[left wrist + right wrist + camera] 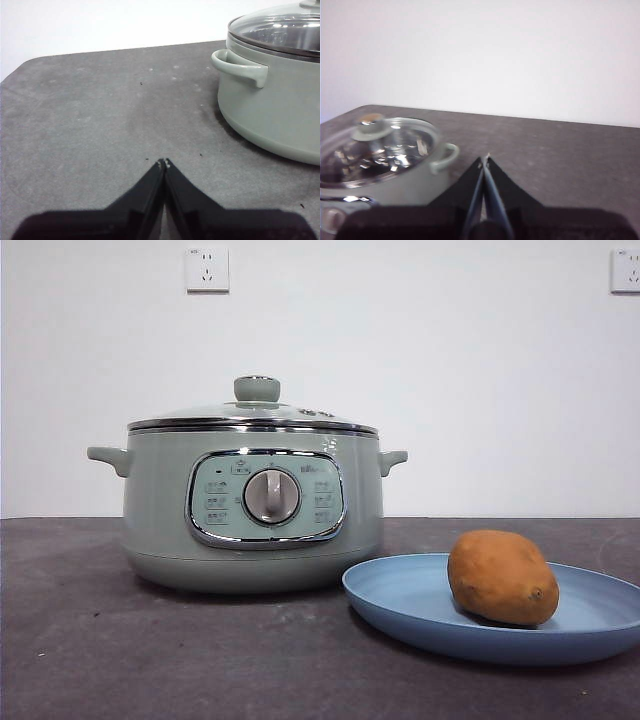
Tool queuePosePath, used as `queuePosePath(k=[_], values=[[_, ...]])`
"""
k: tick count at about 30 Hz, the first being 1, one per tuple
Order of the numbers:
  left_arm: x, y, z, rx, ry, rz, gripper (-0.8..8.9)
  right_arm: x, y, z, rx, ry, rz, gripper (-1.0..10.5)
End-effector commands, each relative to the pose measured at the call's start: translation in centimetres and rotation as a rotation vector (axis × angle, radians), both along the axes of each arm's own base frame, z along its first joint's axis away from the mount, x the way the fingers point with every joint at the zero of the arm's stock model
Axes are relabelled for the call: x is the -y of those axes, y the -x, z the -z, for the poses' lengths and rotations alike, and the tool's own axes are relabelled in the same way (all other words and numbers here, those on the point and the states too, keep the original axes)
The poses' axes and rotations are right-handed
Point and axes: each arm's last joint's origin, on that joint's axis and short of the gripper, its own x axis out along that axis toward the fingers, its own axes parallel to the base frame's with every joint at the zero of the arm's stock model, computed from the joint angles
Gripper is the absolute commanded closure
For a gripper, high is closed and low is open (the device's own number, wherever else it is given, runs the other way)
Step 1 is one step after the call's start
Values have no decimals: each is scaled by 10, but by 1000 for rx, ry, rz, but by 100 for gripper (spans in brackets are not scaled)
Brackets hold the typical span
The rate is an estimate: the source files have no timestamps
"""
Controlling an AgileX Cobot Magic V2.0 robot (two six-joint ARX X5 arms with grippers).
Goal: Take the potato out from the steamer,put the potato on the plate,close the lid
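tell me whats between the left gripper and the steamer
Only bare dark table with a few specks lies between the shut left gripper and the steamer, per the left wrist view.

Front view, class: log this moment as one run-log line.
potato: on plate | lid: closed on steamer | left claw: shut, empty | right claw: shut, empty

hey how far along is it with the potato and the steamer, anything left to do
It all looks done. The potato lies on the blue plate, beside the steamer. The glass lid sits closed on the pot. Nothing is in hand: the left gripper and right gripper are both shut, empty and off to the pot's sides. Nothing visible is left.
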Motion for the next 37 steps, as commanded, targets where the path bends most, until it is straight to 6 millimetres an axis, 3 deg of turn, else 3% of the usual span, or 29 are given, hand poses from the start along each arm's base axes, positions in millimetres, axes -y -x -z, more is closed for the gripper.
queuePosePath(k=[1,7,15,25,37], values=[[0,0,5,-14,5,-5,817,3,-2,29,2,-7,58,945],[0,-1,5,-15,5,-5,817,8,0,69,-16,-24,118,945],[0,-1,5,-15,5,-5,817,9,0,100,-45,-65,128,945],[0,-1,5,-15,5,-5,817,8,-1,122,-178,-67,129,945],[0,-1,5,-15,5,-5,817,8,-1,122,-187,-102,131,945]])
